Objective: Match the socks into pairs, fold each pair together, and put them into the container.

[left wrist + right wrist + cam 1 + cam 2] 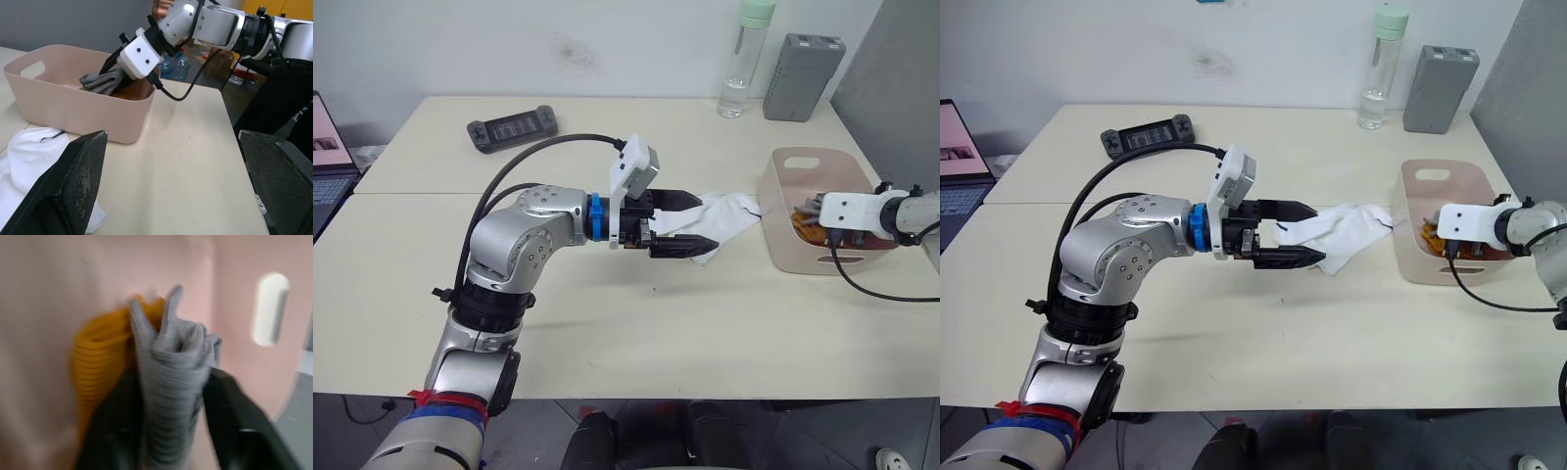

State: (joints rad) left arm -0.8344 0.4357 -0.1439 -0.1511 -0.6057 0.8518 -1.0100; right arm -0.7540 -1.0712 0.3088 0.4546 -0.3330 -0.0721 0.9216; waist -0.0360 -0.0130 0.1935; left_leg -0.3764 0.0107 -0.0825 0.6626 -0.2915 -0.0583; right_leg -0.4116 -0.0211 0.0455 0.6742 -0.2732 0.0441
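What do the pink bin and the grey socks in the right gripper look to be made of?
The pink bin looks like moulded plastic: smooth matte walls, rounded corners and a cut-out handle slot. The grey socks, pinched in the right gripper over the bin, look like soft ribbed knit, probably cotton blend: fine cross ribs and limp folds.

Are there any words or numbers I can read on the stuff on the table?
None can be read.
The laptop screen shows something, too small to read.
The bottle, the grey box, the black controller and the pink container show no text.
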